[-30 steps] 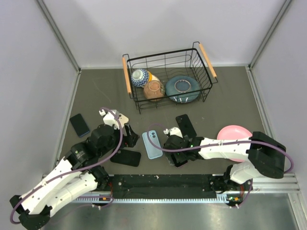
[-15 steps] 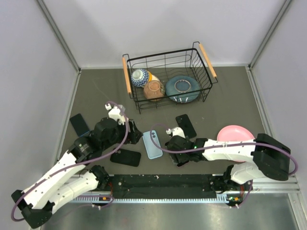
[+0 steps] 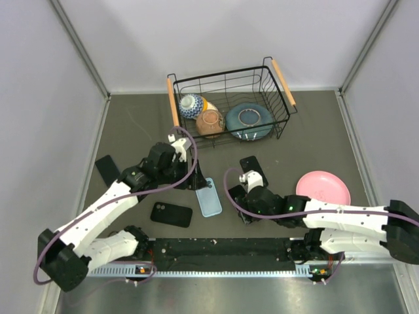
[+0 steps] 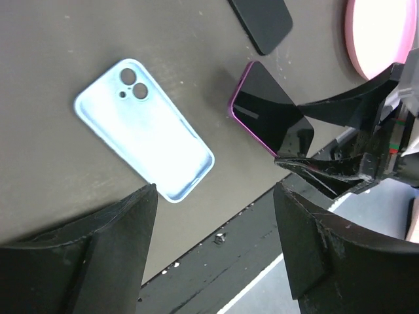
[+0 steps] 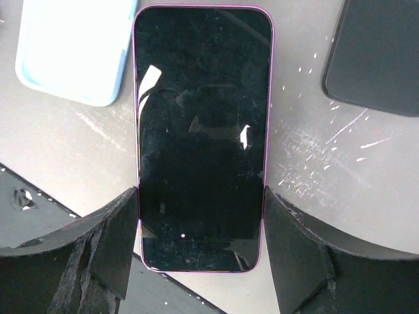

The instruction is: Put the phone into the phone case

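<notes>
The left pincer (image 4: pixel 215 191) hangs close by the blue phone case (image 4: pixel 144 127). It is wide open, with nothing in it. Just right of the case the phone is held up off the table, screen up. The right pincer (image 5: pixel 200 193) squeezes the phone's two long sides.

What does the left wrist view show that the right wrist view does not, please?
Only the left wrist view: the pink plate and the whole blue phone case with its camera cutouts. Only the right wrist view: the phone's full screen, held at both long edges by the right gripper. Both: phone, case and a black slab beyond.
</notes>
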